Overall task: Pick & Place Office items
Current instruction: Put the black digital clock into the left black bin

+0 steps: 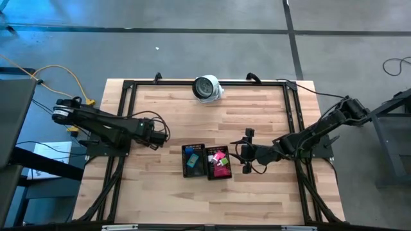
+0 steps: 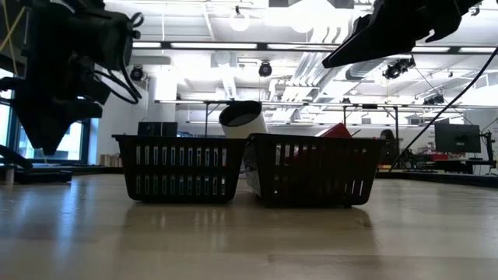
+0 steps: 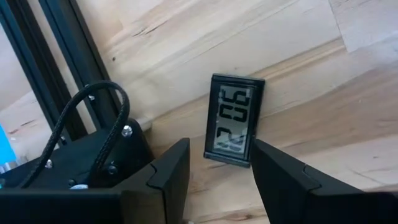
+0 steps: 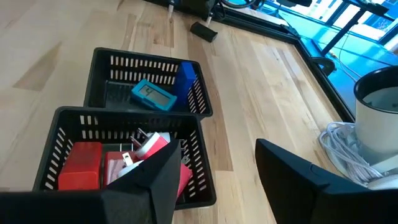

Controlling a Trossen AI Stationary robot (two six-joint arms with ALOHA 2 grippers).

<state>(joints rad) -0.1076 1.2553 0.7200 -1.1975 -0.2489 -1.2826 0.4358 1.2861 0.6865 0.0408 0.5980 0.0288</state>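
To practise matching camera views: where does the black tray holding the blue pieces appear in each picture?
High view: the blue-piece tray sits low of centre, the left one of the pair.
Low view: left of centre.
Left wrist view: not in it.
Right wrist view: the farther tray, upper left.
Shared landmark: the red-piece tray right beside it.

Two mesh trays side by side, touching, mid-table toward the front edge — left tray (image 1: 193, 160), right tray (image 1: 219, 163), each with small office items (image 1: 220, 160) inside. Round object (image 1: 207, 88) at the back edge, centre. Left gripper (image 1: 162, 133) left of the trays, small clock (image 3: 233, 119) held between its fingers; right gripper (image 1: 243, 151) just right of the trays.
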